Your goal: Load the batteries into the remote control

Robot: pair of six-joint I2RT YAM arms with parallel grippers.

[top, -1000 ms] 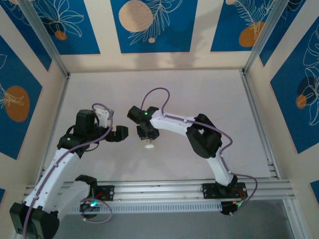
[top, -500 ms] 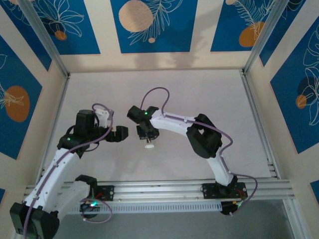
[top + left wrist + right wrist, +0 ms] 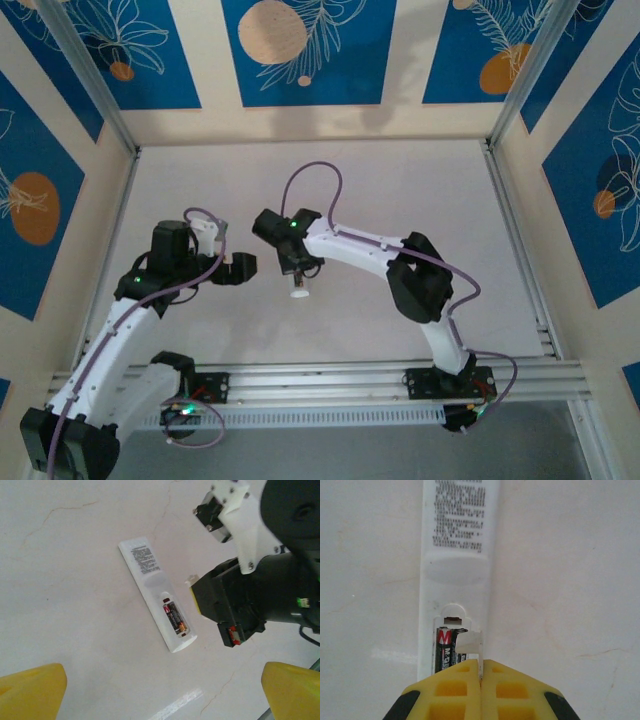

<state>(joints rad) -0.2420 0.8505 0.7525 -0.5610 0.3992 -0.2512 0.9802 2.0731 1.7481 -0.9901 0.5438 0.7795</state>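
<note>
White veined tabletop (image 3: 65,580) | blue-patterned walls (image 3: 300,50) | left claw (image 3: 161,692) spread wide; right claw (image 3: 481,677) pinched closed at remote control (image 3: 457,570)

A lab-style robot cell: white tabletop (image 3: 400,200), aluminium frame rails (image 3: 350,372), blue leaf-patterned wall panels (image 3: 340,60).

White remote control (image 3: 151,583), black-red batteries (image 3: 174,618)

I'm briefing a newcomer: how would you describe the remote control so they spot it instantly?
On the pale table, at the tips of the right gripper, lies the remote control: a slim white bar, back side up. Its printed label and the open bay holding two batteries mark it out.
</note>
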